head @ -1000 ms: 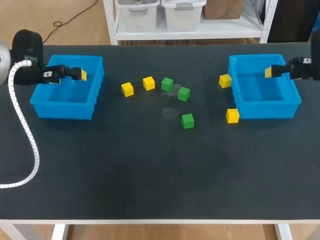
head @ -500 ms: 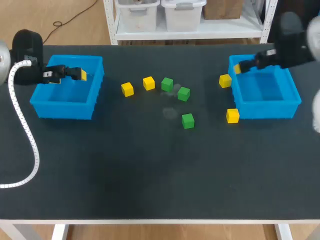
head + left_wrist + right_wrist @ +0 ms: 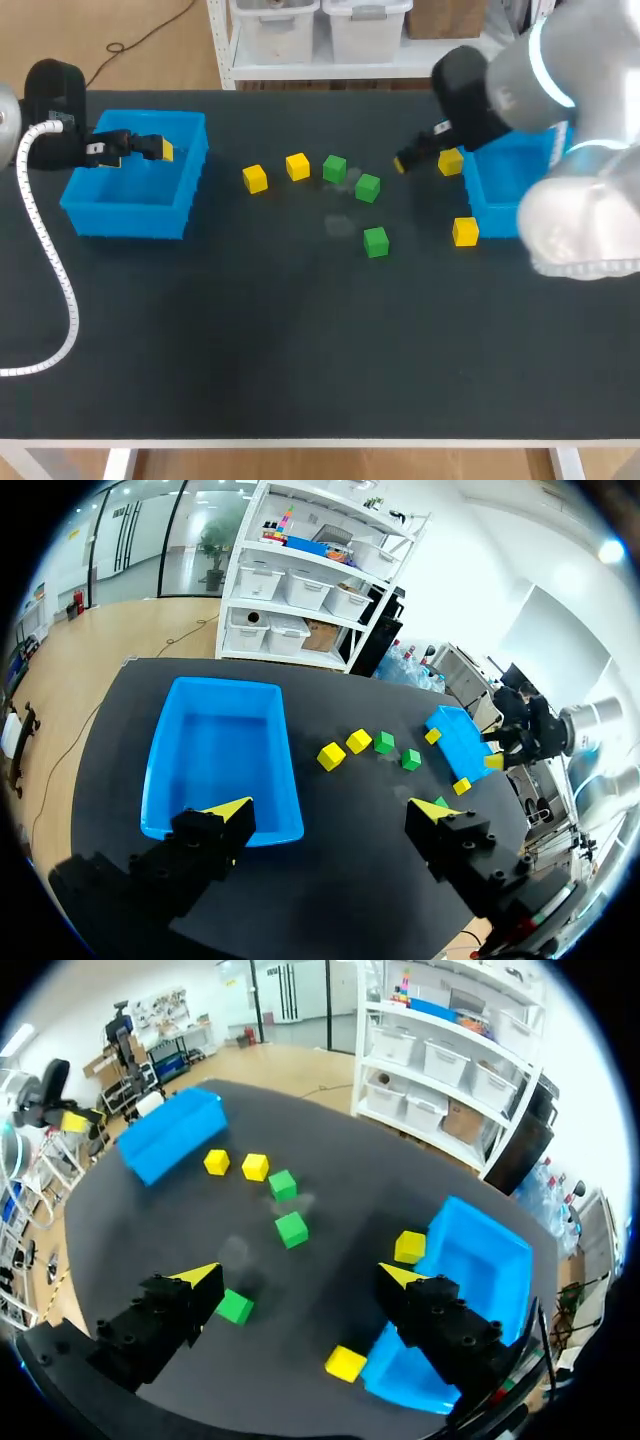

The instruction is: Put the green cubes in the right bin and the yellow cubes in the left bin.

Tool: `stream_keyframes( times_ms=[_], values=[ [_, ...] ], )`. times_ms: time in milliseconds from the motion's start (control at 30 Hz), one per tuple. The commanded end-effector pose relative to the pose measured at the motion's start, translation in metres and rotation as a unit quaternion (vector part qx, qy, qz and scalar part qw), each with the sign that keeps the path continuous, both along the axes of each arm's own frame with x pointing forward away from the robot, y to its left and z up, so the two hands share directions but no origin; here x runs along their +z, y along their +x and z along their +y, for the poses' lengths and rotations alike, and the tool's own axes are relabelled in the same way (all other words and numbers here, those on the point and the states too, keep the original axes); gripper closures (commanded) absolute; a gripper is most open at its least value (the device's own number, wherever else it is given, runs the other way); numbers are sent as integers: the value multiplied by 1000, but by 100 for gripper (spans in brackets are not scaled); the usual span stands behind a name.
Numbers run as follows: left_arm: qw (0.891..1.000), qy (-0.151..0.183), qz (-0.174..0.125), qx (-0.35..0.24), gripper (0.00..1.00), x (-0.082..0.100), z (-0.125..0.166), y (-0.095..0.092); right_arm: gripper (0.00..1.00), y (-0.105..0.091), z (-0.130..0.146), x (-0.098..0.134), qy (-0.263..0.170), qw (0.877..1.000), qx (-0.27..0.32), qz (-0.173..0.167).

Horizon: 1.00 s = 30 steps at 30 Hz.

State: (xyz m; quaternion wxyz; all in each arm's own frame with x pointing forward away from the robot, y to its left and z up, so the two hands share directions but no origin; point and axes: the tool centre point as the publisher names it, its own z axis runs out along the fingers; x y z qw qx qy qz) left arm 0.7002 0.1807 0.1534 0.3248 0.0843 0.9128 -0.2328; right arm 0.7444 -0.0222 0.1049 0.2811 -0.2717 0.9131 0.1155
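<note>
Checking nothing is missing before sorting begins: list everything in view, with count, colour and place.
small green cubes: 3, green, middle of the table, none in a bin.
small yellow cubes: 4, yellow, two left of the green ones, two just outside the right bin.
blue plastic bins: 2, blue, left bin and right bin at the table's two ends; no cube seen in either.
black table: 1, black, under everything.
left gripper: 1, yellow-tipped, open and empty over the left bin.
right gripper: 1, yellow-tipped, open and empty above the table, between the green cubes and the right bin.
</note>
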Motion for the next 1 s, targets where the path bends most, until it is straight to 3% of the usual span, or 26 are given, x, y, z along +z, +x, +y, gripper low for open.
stream_keyframes(
  times_ms=[33, 400, 767, 1000],
  values=[
    [1000, -6, -4, -4, 0, -2, 3, 0, 0, 30, 26, -42, -53, 998, -28, -18],
    [1000, -6, -4, -4, 0, -2, 3, 0, 0, 59, 48, -87, -111, 993, 35, -7],
    [1000, -6, -4, -4, 0, -2, 3, 0, 0, 80, 48, -111, -140, 989, 53, -7],
    [1000, -6, -4, -4, 0, -2, 3, 0, 0, 83, 57, -121, -154, 985, 70, -11]
  ],
)
